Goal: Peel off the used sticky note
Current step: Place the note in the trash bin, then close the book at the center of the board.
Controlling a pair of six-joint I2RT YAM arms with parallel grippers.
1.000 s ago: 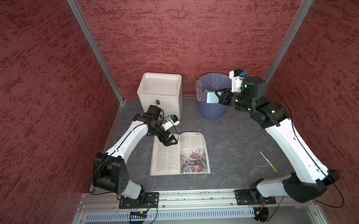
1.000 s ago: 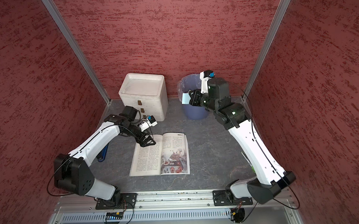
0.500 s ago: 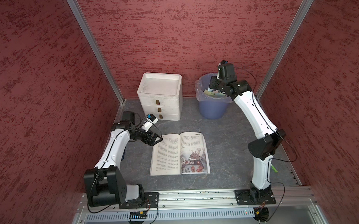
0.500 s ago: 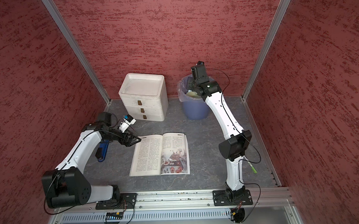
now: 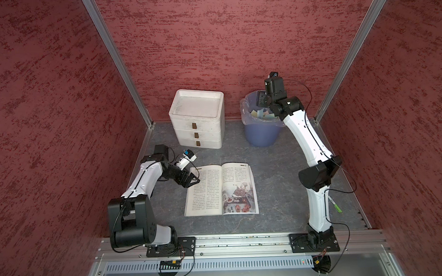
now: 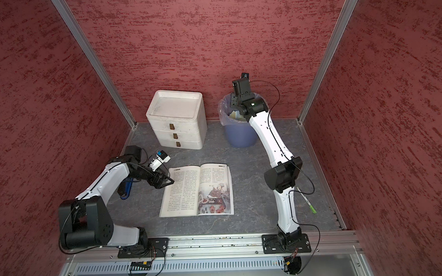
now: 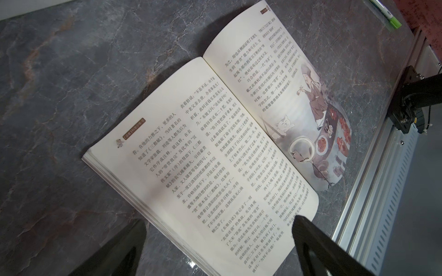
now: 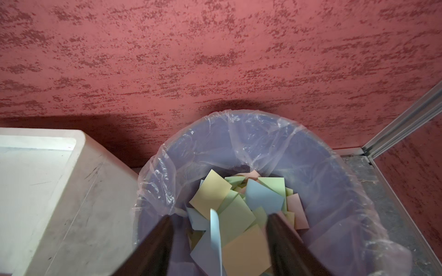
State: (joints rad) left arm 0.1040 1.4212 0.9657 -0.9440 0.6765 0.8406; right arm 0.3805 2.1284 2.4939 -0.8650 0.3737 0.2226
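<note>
The right gripper [image 8: 220, 216] holds nothing, its fingers wide apart over the blue trash bin [image 8: 323, 191], where the light blue sticky note [image 8: 215, 234] stands on edge among yellow, green and pink notes [image 8: 236, 215], while the left gripper [image 7: 218, 219] hangs wide open over the edge of the open book [image 7: 191, 155].

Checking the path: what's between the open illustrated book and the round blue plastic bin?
Nothing: both top views show bare grey marbled tabletop between the open illustrated book and the round blue plastic bin.
</note>
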